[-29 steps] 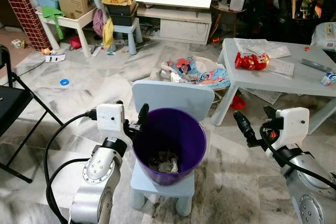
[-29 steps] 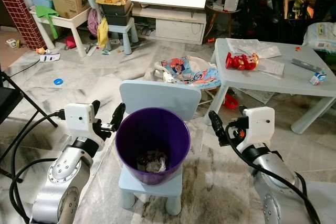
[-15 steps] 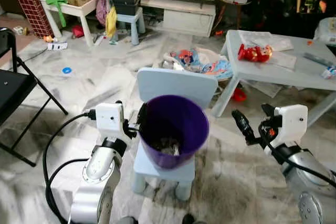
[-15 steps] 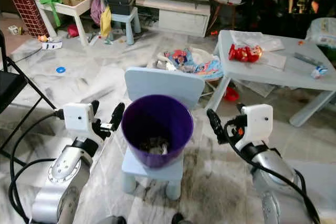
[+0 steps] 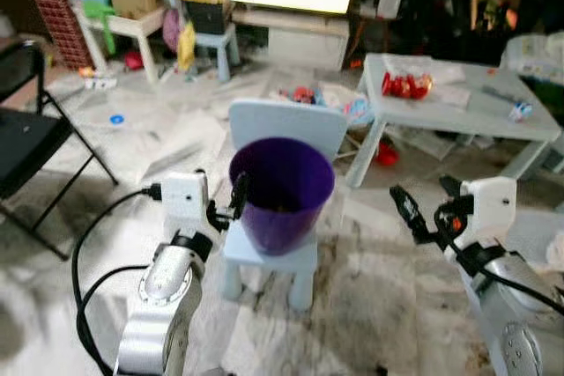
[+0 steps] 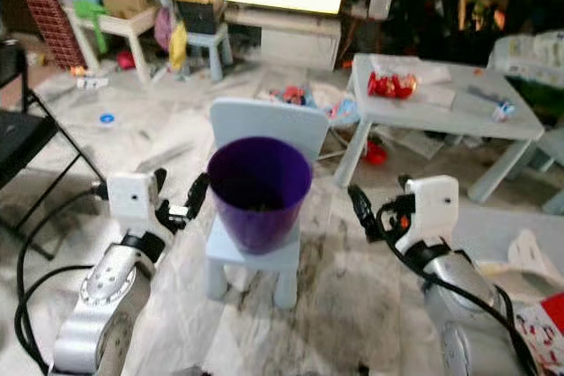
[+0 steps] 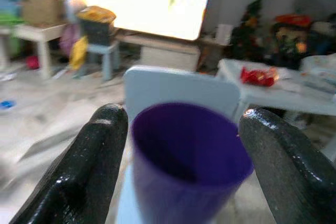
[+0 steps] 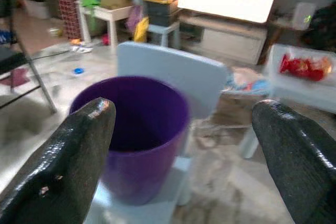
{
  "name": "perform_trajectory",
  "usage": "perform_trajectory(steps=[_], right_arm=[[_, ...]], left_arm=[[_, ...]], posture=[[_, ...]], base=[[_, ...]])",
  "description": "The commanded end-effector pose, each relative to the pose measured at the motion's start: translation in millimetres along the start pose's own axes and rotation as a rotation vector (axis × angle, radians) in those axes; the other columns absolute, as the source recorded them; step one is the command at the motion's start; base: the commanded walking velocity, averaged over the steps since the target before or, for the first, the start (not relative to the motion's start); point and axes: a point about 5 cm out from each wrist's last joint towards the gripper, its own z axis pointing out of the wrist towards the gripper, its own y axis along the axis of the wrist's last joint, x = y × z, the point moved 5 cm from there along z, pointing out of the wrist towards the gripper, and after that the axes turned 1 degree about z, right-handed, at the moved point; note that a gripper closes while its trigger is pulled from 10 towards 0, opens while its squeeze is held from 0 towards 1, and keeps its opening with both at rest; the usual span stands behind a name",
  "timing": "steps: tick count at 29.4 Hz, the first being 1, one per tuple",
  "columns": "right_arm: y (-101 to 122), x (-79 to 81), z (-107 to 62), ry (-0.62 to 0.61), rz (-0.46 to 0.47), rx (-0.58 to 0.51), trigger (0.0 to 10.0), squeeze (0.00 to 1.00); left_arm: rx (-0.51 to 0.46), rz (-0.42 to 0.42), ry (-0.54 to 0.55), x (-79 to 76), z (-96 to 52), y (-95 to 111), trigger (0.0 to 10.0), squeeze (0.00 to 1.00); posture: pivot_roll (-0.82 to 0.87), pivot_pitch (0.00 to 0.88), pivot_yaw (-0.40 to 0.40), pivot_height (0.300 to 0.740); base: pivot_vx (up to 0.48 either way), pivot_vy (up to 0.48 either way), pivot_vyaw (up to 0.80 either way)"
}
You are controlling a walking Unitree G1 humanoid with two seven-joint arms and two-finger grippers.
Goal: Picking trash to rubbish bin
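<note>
Both grippers, left gripper and right gripper, hang spread and empty. Between them sits the purple bin; floor litter beyond remains uncollected.

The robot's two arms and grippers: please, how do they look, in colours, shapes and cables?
Both arms are silver metal with rounded joints. Each wrist carries a white, boxy housing. The left gripper and right gripper each have two long black fingers, glossy and rounded at the tips. A thick black cable loops from the left wrist box; thinner black cables run along the right forearm, beside a small red-orange detail.
</note>
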Motion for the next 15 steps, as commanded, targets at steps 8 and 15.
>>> perform_trajectory(steps=[8, 15], right_arm=[[-1.4, -5.1, -2.0, -0.013, -0.015, 0.012, 10.0, 0.0], [-1.1, -5.9, -0.5, -0.01, -0.019, 0.012, 10.0, 0.0]], left_arm=[[-0.016, 0.003, -0.021, -6.7, 2.1, 4.9, 10.0, 0.0], [-0.016, 0.002, -0.021, -7.1, 2.5, 4.5, 10.0, 0.0]], posture=[[0.0, 0.07, -0.079, 0.74], [0.0, 0.064, -0.084, 0.74]], base=[[-0.325, 0.0, 0.0], [-0.322, 0.0, 0.0]])
